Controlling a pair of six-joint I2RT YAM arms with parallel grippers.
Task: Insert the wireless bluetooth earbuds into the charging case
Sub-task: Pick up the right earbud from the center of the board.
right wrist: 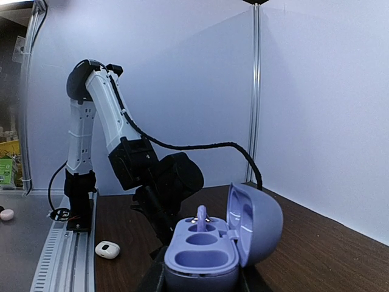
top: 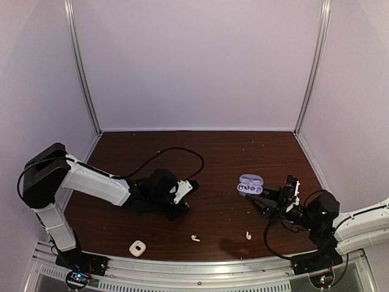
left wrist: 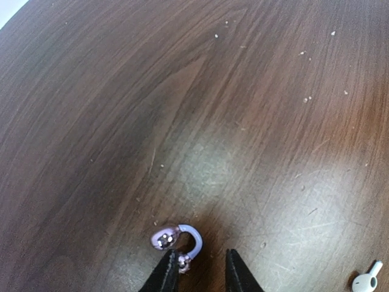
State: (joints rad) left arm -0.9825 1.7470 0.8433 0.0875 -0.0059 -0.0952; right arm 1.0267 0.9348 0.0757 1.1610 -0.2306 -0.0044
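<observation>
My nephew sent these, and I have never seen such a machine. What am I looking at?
A left arm and a right arm, both robots, are mounted on a metal rail along the edge of a wooden table. The wide picture looks down from above; the other two come from a camera on each wrist. The right gripper holds an open purple charging case, with one purple earbud seated inside. The left gripper stands open around the end of a second purple earbud lying on the table. A white earbud, a second white earbud and a small white case lie nearby.
</observation>
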